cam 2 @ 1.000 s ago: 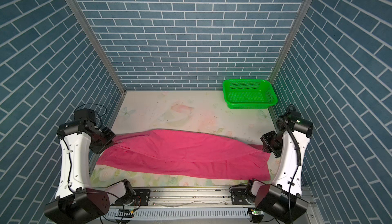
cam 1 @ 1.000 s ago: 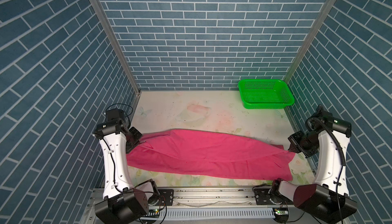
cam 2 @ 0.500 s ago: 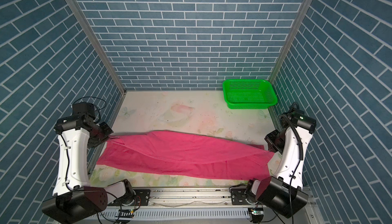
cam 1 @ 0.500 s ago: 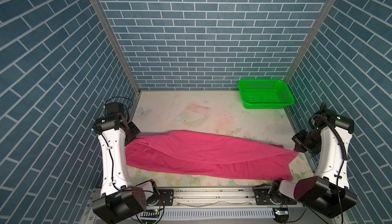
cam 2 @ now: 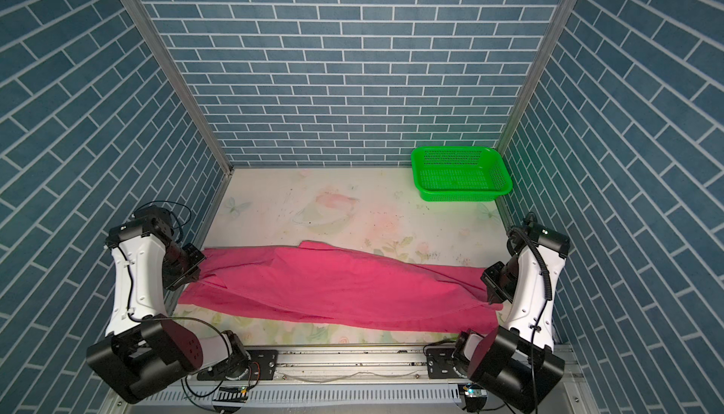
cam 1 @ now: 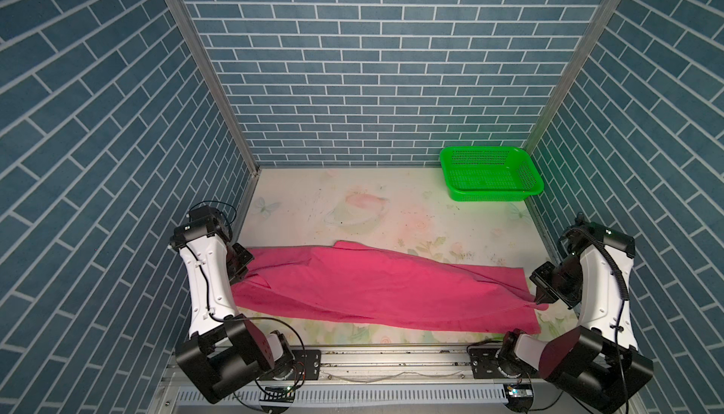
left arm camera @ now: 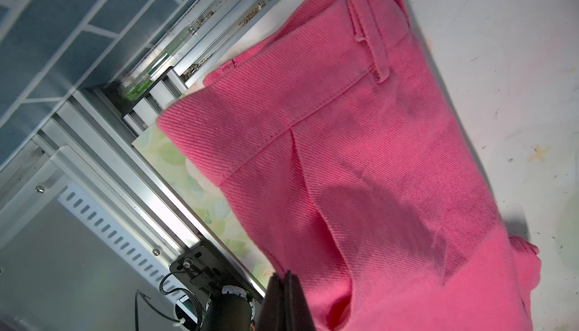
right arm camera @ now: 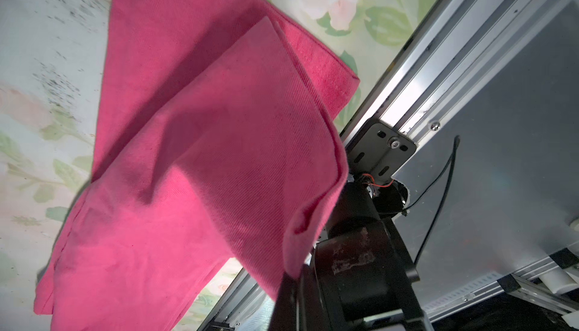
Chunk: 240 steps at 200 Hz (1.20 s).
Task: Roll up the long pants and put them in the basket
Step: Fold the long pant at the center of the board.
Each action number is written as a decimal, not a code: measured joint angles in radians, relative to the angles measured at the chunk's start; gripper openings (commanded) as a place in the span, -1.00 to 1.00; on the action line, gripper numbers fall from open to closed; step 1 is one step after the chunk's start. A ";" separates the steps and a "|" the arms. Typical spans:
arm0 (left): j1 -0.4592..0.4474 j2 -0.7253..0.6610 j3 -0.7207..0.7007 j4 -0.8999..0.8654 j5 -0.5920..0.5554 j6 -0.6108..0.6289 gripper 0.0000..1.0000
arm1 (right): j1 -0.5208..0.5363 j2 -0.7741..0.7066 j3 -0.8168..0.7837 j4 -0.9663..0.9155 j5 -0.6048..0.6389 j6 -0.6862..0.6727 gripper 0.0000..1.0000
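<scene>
The long pants (cam 1: pixel 372 286) (cam 2: pixel 333 286) are bright magenta cloth stretched left to right across the front of the table. My left gripper (cam 2: pixel 198 277) (left arm camera: pixel 286 274) is shut on the waist end (left arm camera: pixel 376 157); in a top view my white forearm (cam 1: pixel 207 275) mostly hides it. My right gripper (cam 1: pixel 542 302) (cam 2: pixel 491 300) (right arm camera: pixel 296 274) is shut on the leg end (right arm camera: pixel 203 157), pinching an upper layer slightly off the table. A lower layer lies flat beneath.
A green mesh basket (cam 1: pixel 489 194) (cam 2: pixel 460 195) stands at the back right corner. The floral table top (cam 1: pixel 352 204) runs behind the pants. Blue brick walls close three sides, and a metal rail (cam 1: pixel 391 357) runs along the front edge.
Both grippers kept their hold and moved outward, then lower and toward the front. The pants are drawn longer and lie flatter than a second ago.
</scene>
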 measured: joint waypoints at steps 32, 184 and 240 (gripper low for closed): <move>0.000 0.024 0.003 0.000 -0.004 0.000 -1.00 | 0.000 0.009 0.002 0.000 0.014 0.000 -1.00; 0.032 0.061 -0.064 0.008 0.001 -0.007 -1.00 | -0.039 0.097 0.005 0.000 0.061 0.000 -1.00; 0.032 0.057 -0.099 0.009 -0.004 -0.011 -1.00 | -0.039 0.105 -0.033 0.001 0.037 0.007 -1.00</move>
